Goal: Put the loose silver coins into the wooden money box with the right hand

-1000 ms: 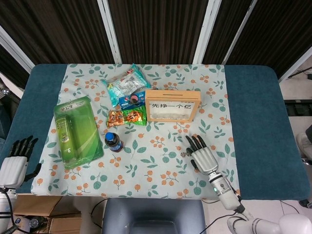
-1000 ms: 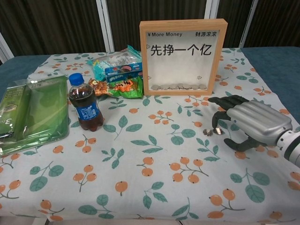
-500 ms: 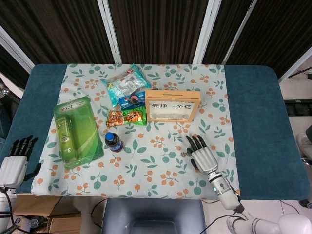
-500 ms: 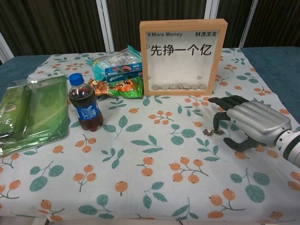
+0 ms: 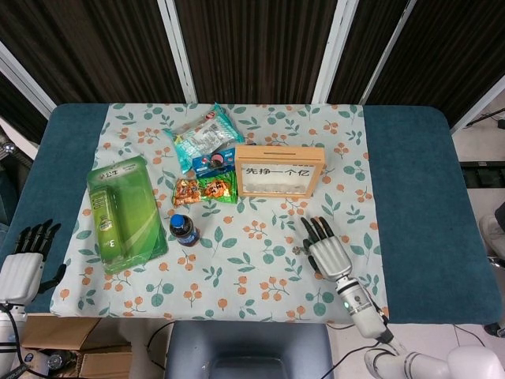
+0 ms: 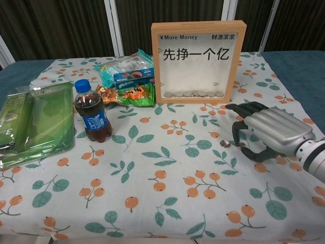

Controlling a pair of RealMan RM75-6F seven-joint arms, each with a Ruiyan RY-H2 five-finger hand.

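Right hand sits low over the table, palm down, fingers arched fwd and spread, dark fingertips reaching down to the floral cloth. A loose silver coin lies on the cloth right at those fingertips, just left of them; whether a tip touches it, can't tell from chest view. Nothing gripped that I can see, so the hand reads as open and empty. In head view the same hand shows w/ the coin as a tiny speck just beside its left edge.

Wooden money box stands upright behind, well apart from the hand, w/ a row of coins visible along the bottom of its window. Slot on the top edge shows in head view.

Left hand hangs off the table's near-left corner, fingers extended and apart, holding nothing.

Elsewhere: cola bottle upright, green pack flat at left, snack packets beside the box's left side.
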